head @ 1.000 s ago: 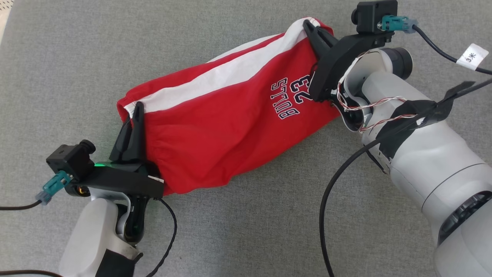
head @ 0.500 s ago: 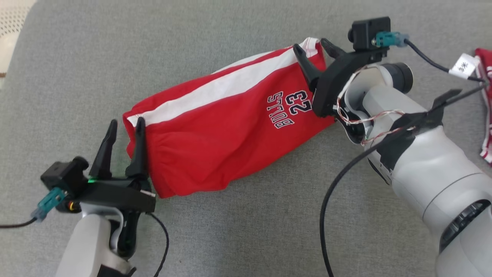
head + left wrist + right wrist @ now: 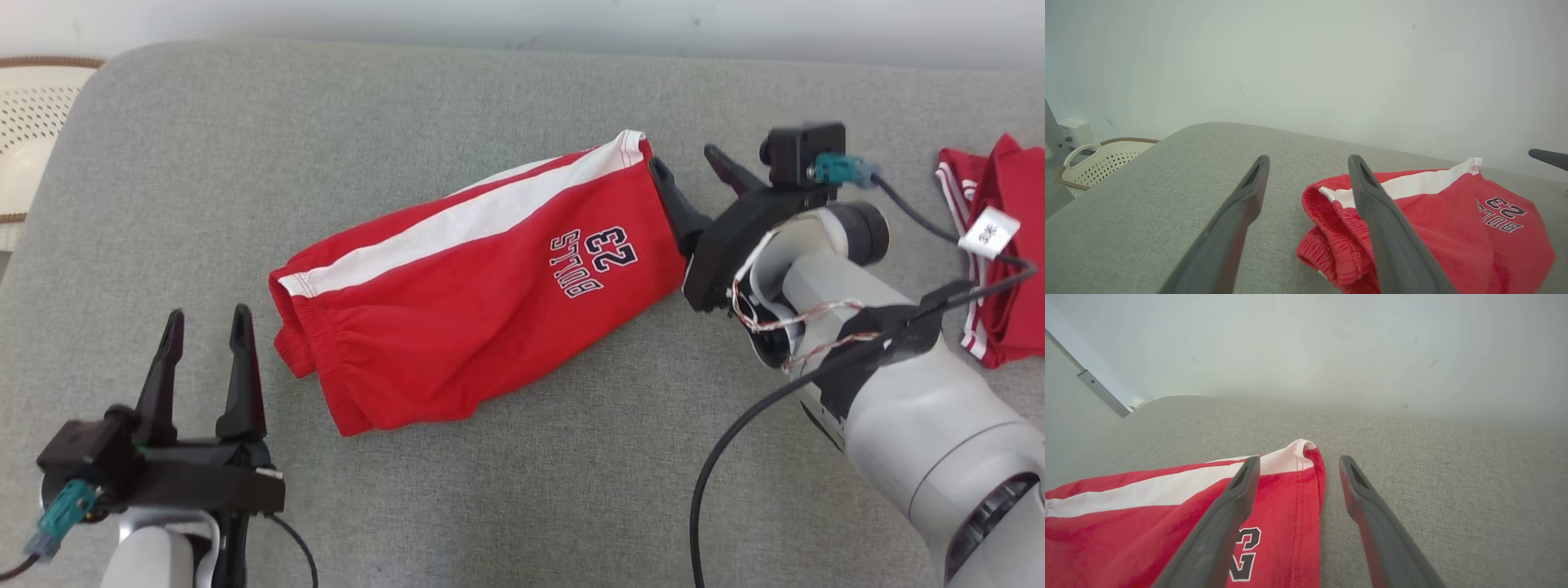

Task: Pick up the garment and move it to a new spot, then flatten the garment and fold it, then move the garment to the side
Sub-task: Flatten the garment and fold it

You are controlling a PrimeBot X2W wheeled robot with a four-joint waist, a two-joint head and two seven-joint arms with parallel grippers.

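Both sets of jaws have let go of the red shorts [image 3: 482, 302]. A moment ago each one pinched an end of the shorts. Now the left jaws and the right jaws both stand wide and hold nothing.

The left jaws have pulled back. The waist end of the shorts now lies a little ahead of them and off to their right, not touching. The right jaws are much closer. The leg end of the shorts lies just beside their left finger, and I cannot tell if the two touch.

The shorts rest by themselves on the grey cushion [image 3: 531, 490], stretched out between the two sets of jaws. They look folded, one leg on top of the other. The waist end is still bunched up.

I think the robot has just set the shorts down, so this step looks done. Next the shorts may need smoothing or one more fold. After that they go to the side, maybe near the other red clothes [image 3: 1000, 253], out past the right jaws.
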